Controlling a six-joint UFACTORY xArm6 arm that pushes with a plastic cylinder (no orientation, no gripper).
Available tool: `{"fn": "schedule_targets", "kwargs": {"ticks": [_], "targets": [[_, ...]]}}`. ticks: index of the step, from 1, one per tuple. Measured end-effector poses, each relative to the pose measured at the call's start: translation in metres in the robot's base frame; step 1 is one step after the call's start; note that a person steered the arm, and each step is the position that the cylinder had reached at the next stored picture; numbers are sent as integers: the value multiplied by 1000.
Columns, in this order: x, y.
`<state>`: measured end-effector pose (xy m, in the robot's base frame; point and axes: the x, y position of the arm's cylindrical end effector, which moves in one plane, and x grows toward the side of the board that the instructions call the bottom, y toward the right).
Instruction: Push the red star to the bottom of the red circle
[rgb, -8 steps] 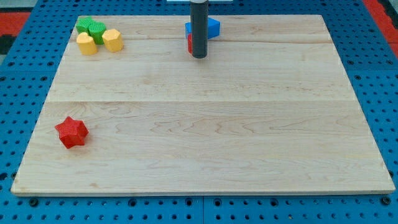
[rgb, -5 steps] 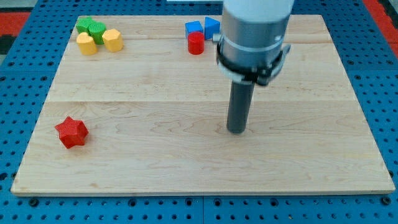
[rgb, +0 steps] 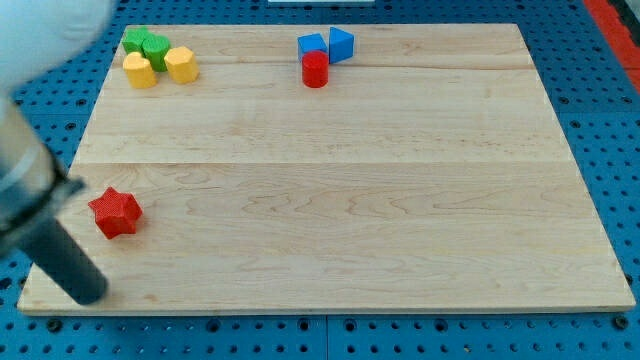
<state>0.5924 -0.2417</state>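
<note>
Red star (rgb: 116, 212) low at the view's left of the tabletop (rgb: 400, 200), well apart from the red circle (rgb: 315, 69) at the view's top, with my tip (rgb: 88, 293) just below and left of the star, apart from it. No pincer here, only a bare rod, so nothing clenched or released; probably light, stiff and ready to slide or spin, best met square on the lower-left side, in a notch between points rather than on one. No real long axis to the star, and which way its points face hard to tell at this size.
</note>
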Motion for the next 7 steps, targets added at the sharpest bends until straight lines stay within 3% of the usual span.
{"fn": "schedule_targets", "kwargs": {"ticks": [2,3,5,6,7], "targets": [[-85,-9],[-100,42],[-46,59],[-74,106],[-138,149]]}}
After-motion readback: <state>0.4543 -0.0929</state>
